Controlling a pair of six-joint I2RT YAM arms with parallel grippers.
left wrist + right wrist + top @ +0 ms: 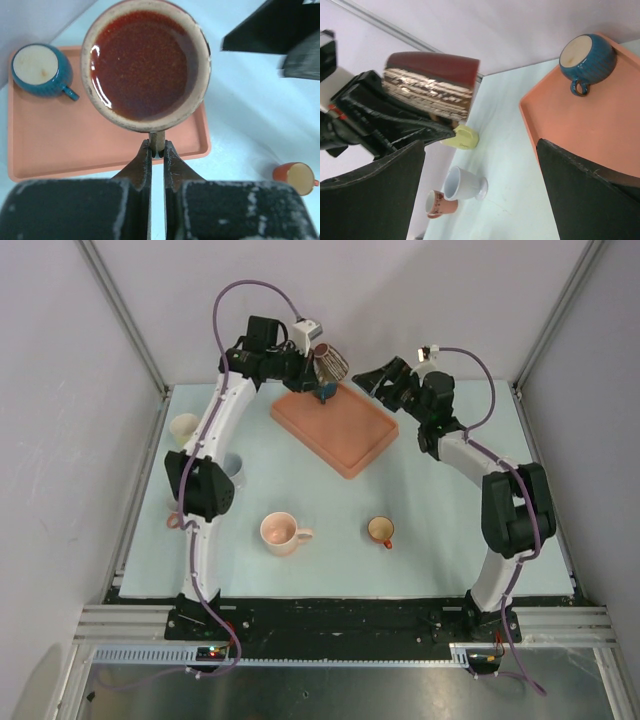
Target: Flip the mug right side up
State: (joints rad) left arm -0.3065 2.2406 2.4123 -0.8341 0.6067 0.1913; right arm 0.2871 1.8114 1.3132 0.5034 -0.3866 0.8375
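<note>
My left gripper [157, 147] is shut on the handle of a brown striped mug [147, 65] with a dark red glazed inside. It holds the mug in the air over the far edge of the orange tray [335, 425], the mug's mouth facing the wrist camera. In the top view the mug [331, 363] is tipped on its side beside the left gripper [310, 367]. It also shows in the right wrist view [432, 85]. A blue mug [42, 70] sits upside down on the tray. My right gripper [380, 380] is open and empty, near the tray's far right corner.
On the table are a pink mug [283, 533], a small orange cup [381, 531], a cream cup [184, 427], a white footed cup [233, 468] and a pinkish cup [176, 521] by the left arm. Walls and frame posts close in the far side.
</note>
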